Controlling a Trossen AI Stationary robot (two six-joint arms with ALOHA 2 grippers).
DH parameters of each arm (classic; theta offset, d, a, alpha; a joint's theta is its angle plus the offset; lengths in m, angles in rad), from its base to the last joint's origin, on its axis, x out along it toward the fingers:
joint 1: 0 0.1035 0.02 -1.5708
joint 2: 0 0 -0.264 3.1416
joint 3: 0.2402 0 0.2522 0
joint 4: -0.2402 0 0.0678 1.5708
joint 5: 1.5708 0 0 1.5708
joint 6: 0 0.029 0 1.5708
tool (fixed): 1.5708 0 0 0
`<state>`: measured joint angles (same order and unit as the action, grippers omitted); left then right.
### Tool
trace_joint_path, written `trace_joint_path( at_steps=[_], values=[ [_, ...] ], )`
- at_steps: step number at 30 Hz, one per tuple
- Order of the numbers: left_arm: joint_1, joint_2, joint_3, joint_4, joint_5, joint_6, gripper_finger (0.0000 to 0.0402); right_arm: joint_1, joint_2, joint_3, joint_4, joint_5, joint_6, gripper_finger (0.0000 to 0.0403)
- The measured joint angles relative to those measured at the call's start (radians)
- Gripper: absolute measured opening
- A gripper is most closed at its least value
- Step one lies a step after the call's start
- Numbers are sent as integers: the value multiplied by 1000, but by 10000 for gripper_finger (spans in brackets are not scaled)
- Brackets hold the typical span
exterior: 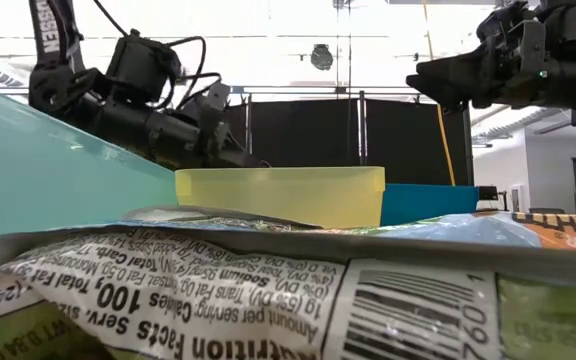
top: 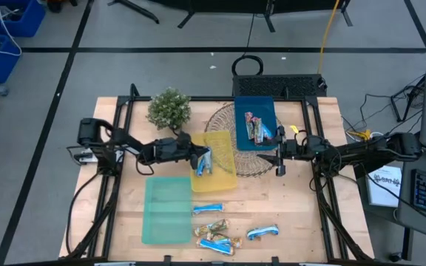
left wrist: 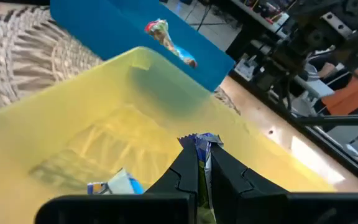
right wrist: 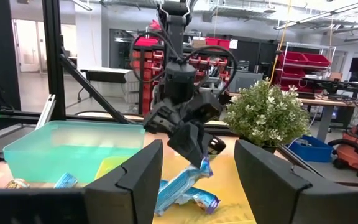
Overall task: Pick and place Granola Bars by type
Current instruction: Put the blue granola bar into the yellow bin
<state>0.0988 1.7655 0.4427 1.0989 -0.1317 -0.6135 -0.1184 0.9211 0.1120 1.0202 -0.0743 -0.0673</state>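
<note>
Left fingers (left wrist: 199, 180) clamp a blue-and-white granola bar (left wrist: 201, 144), long axis hanging downward, directly above the yellow tray (top: 224, 164); right fingers (top: 280, 167) stand open, empty.

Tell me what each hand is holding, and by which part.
The left hand pinches a blue-and-white granola bar by one crimped end, over the yellow tray. The right hand holds nothing.
</note>
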Motion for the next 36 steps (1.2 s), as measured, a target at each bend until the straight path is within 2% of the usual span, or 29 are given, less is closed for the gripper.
trace_joint_path(
  at_steps=[5,13,21,29,36],
  values=[
    [0,47,6,35,-9,-9,22,0,0,0,-1,0,1,192],
    [2,32,5,32,1,28,99,0,0,0,-1,0,0,192],
    [2,4,5,32,7,65,142,0,0,0,-4,0,0,192],
    [2,-76,6,33,10,162,152,0,0,0,-11,0,0,192],
    [-47,-154,5,29,115,324,152,11,0,0,-36,-8,2,192]
  ],
)
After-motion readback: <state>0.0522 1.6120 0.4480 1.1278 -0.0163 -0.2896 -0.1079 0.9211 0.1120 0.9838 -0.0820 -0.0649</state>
